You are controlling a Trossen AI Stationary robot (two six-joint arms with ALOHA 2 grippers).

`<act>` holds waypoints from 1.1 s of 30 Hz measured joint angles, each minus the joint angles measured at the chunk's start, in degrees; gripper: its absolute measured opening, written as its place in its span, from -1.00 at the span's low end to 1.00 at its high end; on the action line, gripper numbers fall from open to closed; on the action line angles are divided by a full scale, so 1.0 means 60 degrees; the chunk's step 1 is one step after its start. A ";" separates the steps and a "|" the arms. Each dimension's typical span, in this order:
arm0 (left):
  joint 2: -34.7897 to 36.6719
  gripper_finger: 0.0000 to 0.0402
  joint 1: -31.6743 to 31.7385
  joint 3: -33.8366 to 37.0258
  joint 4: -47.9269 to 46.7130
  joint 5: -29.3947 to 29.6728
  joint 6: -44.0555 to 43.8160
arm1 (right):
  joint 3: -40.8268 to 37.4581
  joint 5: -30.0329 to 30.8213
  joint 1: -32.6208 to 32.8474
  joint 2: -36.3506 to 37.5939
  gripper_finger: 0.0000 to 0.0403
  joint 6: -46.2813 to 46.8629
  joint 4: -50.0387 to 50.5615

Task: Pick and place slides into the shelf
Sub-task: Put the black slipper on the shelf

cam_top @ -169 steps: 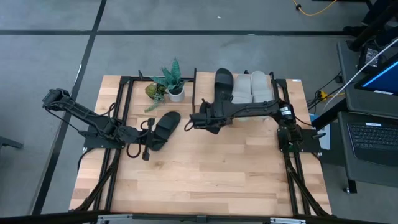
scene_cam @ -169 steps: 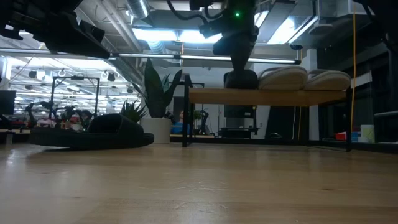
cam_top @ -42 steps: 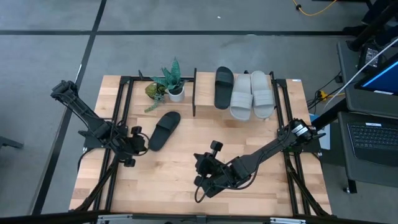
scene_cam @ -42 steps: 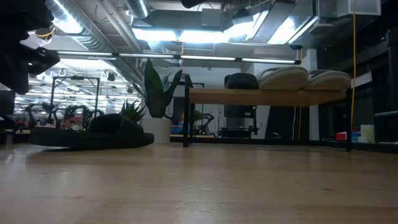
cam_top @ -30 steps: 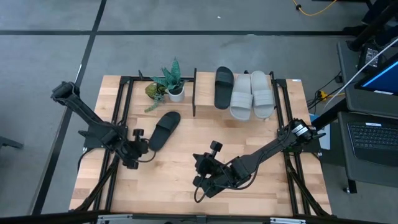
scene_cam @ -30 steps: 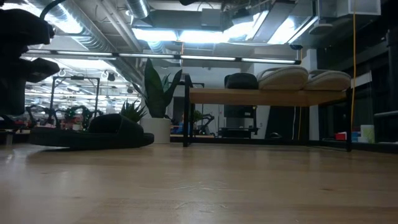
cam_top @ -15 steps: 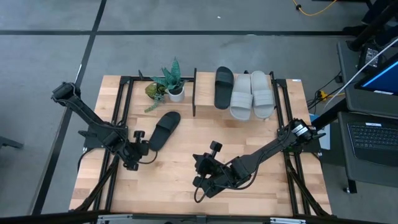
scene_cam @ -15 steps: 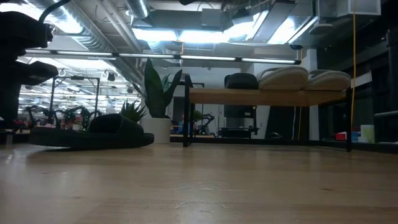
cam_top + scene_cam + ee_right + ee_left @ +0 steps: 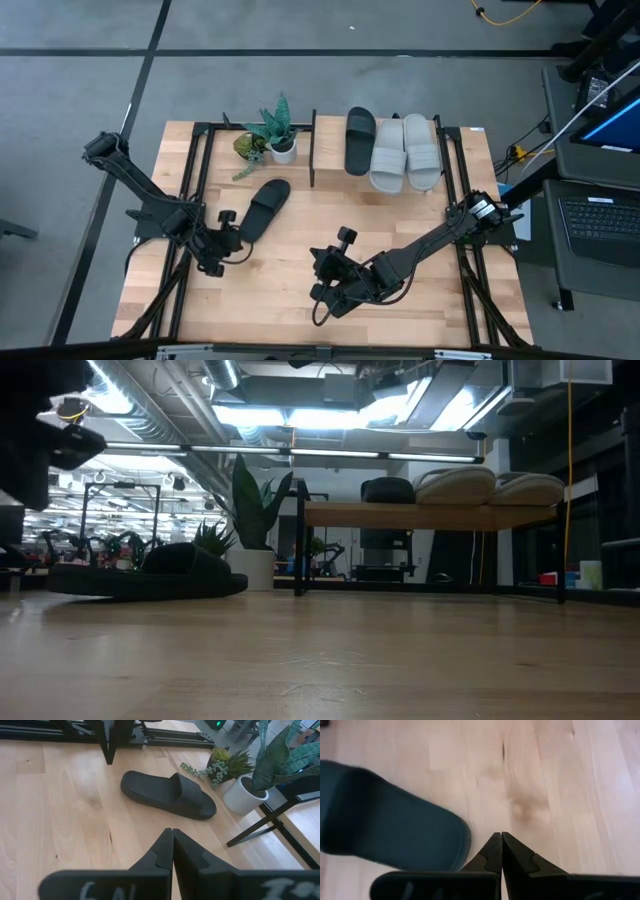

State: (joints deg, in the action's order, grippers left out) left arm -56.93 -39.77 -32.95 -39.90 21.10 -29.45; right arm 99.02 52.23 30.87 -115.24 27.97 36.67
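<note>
One black slide [image 9: 264, 208] lies flat on the wooden table [image 9: 420, 320], just beyond the tips of the left gripper [image 9: 238, 243], whose fingers are pressed together and hold nothing. Farther off, on the shelf [image 9: 330, 170], sit the other black slide [image 9: 359, 140] and two light grey slides [image 9: 405, 151] side by side. The right gripper [image 9: 322, 291], fingers also closed and empty, hangs over bare table well apart from the loose slide. Potted plants [image 9: 272, 131], perhaps two, stand beside the shelf.
</note>
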 joint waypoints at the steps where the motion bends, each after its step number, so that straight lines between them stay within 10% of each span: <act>1: 0.0000 -1.00 0.0000 -0.0052 0.0000 0.0107 0.0007 | 0.0000 0.0000 0.0000 0.0000 -0.94 -0.0002 0.0000; 20: 0.0015 -0.96 0.1235 -0.0132 -0.0080 -0.0155 0.0521 | 0.0000 -0.0204 0.0000 0.0000 -0.94 -0.0284 0.0011; 33: 0.0013 -0.10 0.1686 -0.0132 -0.0113 0.0372 0.0928 | 0.0000 -0.0215 0.0000 0.0000 -0.94 -0.0283 0.0089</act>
State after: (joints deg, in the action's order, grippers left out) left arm -56.85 -29.65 -33.74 -40.58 23.33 -23.88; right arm 99.02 50.94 30.87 -115.24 26.27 37.20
